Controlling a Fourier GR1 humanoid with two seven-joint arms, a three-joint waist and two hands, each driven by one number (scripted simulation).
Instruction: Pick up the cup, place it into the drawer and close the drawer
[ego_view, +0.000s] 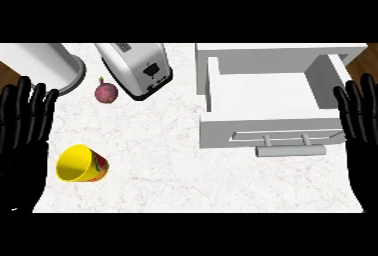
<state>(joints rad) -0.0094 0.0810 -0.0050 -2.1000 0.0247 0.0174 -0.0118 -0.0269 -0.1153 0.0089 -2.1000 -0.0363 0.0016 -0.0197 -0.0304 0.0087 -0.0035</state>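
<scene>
Because the cup (81, 164) stands upright on the counter (170, 165), it could tip over or slide away from whichever hand nudges it first, and a grasp taken across the open mouth might slide off the rim. The left hand (26, 117) rests at the left edge, near the cup, with fingers straight and spread, holding nothing. The right hand (358, 117) rests the same way at the right edge, beside the drawer (258, 90). That drawer stands open and well apart from the cup, so a carry across the counter is needed, and a low carry could catch the drawer's front wall or its handle (289, 142). A toaster (136, 67) and a red vegetable (106, 93) sit behind the cup, not touching it. The cup is bright yellow with a red patterned band outside, its mouth facing up.
</scene>
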